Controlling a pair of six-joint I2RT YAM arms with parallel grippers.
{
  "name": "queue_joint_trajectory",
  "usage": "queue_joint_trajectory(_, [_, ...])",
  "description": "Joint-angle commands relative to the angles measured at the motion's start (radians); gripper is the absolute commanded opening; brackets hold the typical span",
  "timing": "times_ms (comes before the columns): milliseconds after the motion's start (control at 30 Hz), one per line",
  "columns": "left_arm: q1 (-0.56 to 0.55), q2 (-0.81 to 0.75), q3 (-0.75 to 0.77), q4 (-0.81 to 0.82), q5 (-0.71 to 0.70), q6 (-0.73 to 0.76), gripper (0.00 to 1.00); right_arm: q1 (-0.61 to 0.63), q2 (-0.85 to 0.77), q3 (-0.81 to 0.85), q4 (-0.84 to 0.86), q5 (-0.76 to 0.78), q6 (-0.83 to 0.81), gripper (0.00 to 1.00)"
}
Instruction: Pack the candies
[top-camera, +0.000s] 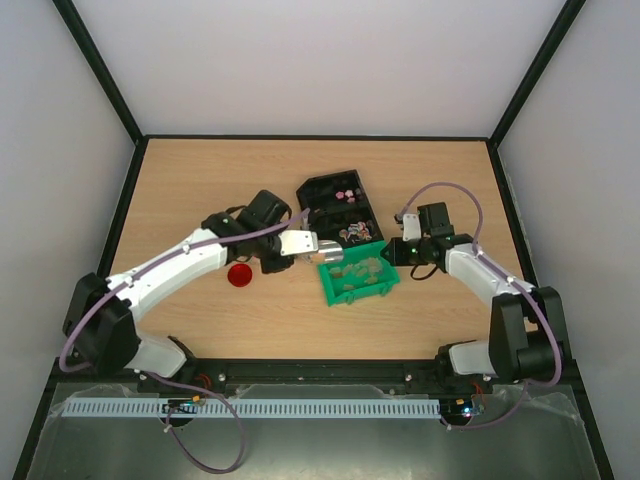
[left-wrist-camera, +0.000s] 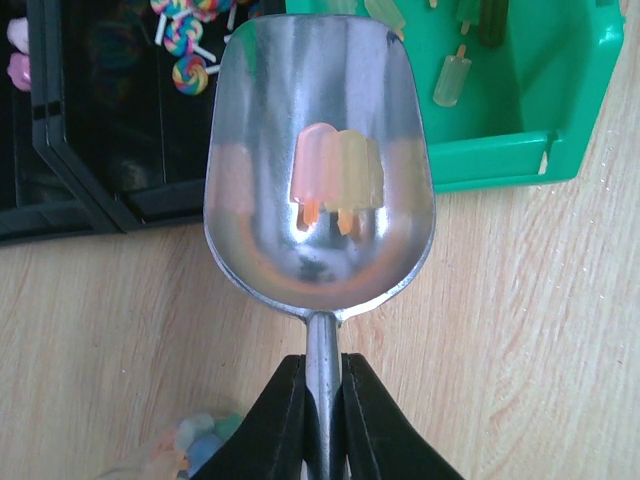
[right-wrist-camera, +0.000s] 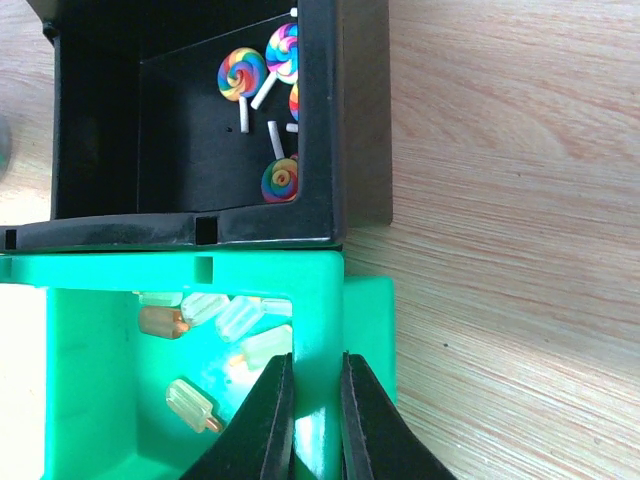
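We see the left claw (left-wrist-camera: 322, 372) pinching the handle of the metal scoop (left-wrist-camera: 320, 120), which carries a few candies (left-wrist-camera: 338, 172) over the surface (left-wrist-camera: 520, 330). The right claw (right-wrist-camera: 317, 368) pinches a wall of the green bin (right-wrist-camera: 150, 268). More candies lie inside this bin and in the black tray (right-wrist-camera: 180, 232) touching it.

A light wooden table (top-camera: 200, 190) carries a green bin (top-camera: 327, 285) near its middle. A black bin (top-camera: 372, 218) sits against the green bin's far side, touching it, and a second black bin (top-camera: 318, 188) lies just beyond that one. A round red lid (top-camera: 240, 275) lies flat, well apart to the green bin's left. A blurred cluster of pastel candies (left-wrist-camera: 195, 440) rests on the wood, also left of the green bin.
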Motion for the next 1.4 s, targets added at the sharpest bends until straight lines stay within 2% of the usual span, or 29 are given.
queue_joint_trajectory(0, [-0.011,0.061,0.116,-0.219,-0.001,-0.013,0.02,0.017,-0.052,-0.027,0.057,0.045,0.032,0.01])
queue_joint_trajectory(133, [-0.024,0.057,0.14,-0.272,0.02,0.02,0.02,0.024,-0.055,-0.04,0.064,0.066,0.047,0.01])
queue_joint_trajectory(333, [-0.055,-0.03,0.096,-0.255,0.073,0.001,0.02,0.027,-0.068,-0.058,0.071,0.077,0.058,0.01])
queue_joint_trajectory(733, [-0.18,0.266,0.294,-0.423,-0.095,-0.299,0.02,0.067,-0.173,-0.12,0.121,0.105,0.114,0.01])
queue_joint_trajectory(1033, [-0.292,0.499,0.587,-0.664,-0.272,-0.393,0.02,0.102,-0.2,-0.122,0.121,0.16,0.14,0.01])
queue_joint_trajectory(1133, [-0.313,0.526,0.637,-0.709,-0.322,-0.402,0.02,0.105,-0.205,-0.112,0.105,0.18,0.153,0.01])
queue_joint_trajectory(1367, [-0.327,0.494,0.619,-0.711,-0.439,-0.386,0.02,0.106,-0.226,-0.096,0.078,0.247,0.185,0.01])
